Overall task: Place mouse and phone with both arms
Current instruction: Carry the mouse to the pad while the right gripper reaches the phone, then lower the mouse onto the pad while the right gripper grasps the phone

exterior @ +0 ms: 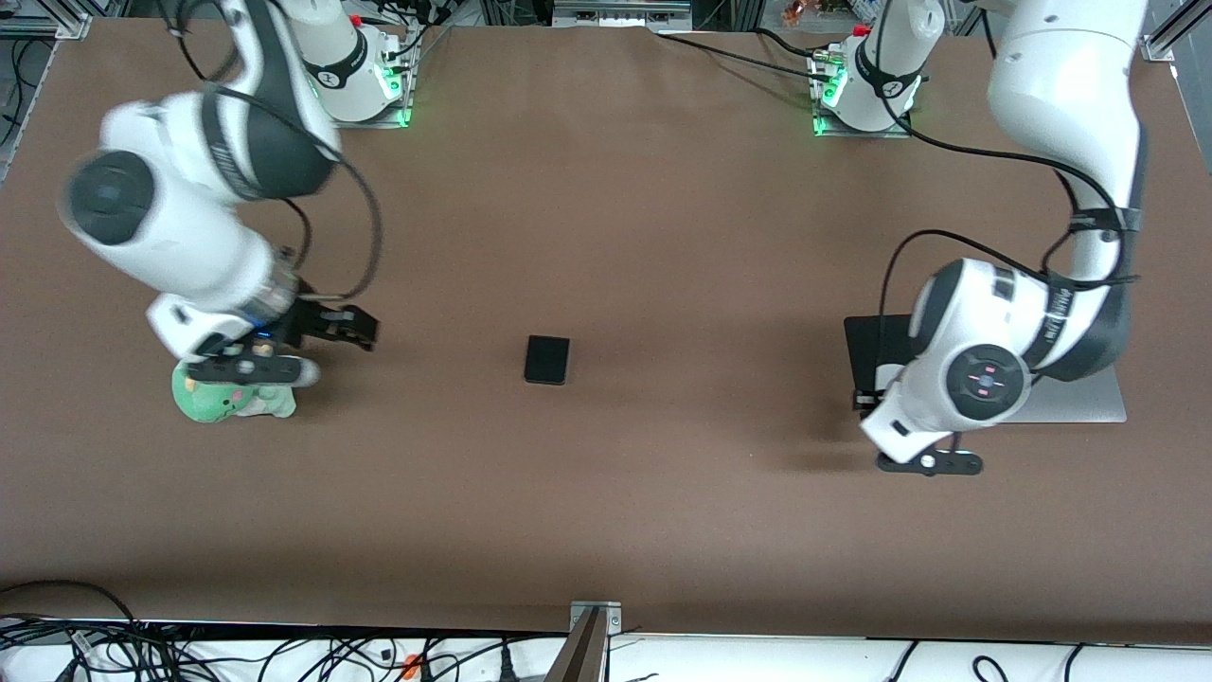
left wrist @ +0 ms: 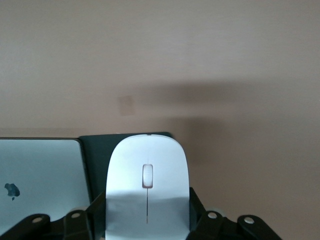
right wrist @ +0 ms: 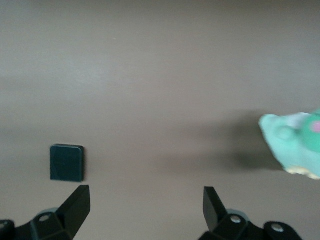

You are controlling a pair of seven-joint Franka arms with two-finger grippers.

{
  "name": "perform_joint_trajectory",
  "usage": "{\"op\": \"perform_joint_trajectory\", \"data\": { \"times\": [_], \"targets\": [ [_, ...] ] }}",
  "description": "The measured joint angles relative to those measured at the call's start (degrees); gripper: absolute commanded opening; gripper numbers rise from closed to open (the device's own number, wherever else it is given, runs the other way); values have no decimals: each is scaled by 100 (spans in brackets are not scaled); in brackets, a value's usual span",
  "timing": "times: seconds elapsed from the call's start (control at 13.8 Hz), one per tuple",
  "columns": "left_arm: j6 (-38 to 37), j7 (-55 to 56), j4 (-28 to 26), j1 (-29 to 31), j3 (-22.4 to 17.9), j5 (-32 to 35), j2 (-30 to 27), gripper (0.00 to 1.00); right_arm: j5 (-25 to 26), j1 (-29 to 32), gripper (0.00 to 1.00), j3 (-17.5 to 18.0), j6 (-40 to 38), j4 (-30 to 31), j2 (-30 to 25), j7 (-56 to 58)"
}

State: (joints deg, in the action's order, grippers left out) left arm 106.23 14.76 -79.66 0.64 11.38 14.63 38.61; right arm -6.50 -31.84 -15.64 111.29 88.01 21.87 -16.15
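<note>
The white mouse (left wrist: pixel 147 170) sits between the fingers of my left gripper (left wrist: pixel 147 210), which is shut on it over the edge of a black mouse pad (left wrist: pixel 96 155). In the front view the left hand (exterior: pixel 956 379) hides part of the mouse. The black phone (exterior: pixel 547 360) lies flat on the brown table near its middle and also shows in the right wrist view (right wrist: pixel 66 162). My right gripper (exterior: pixel 363 332) is open and empty (right wrist: pixel 145 200), high over the table between the phone and a green plush toy (exterior: pixel 232 396), much closer to the toy.
The black mouse pad (exterior: pixel 871 350) lies beside a silver laptop (exterior: pixel 1079 403) at the left arm's end of the table; the laptop also shows in the left wrist view (left wrist: pixel 40 175). The green plush toy (right wrist: pixel 295 145) stands under the right arm's wrist.
</note>
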Motion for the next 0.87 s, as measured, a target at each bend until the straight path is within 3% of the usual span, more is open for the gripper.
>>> {"op": "perform_joint_trajectory", "data": {
  "times": [0.43, 0.65, 0.87],
  "targets": [
    [1201, -207, -1370, 1387, 818, -5, -43, 20, -1, -830, 100, 9, 1241, -9, 1140, -1029],
    [2340, -304, -2343, 1648, 967, -1, -201, 21, -82, -1173, 100, 15, 1702, -21, 1538, -1533],
    [2791, -325, -2827, 1709, 972, -1, -320, 21, -88, -1566, 100, 14, 2011, -26, 1826, -2146]
  ]
}}
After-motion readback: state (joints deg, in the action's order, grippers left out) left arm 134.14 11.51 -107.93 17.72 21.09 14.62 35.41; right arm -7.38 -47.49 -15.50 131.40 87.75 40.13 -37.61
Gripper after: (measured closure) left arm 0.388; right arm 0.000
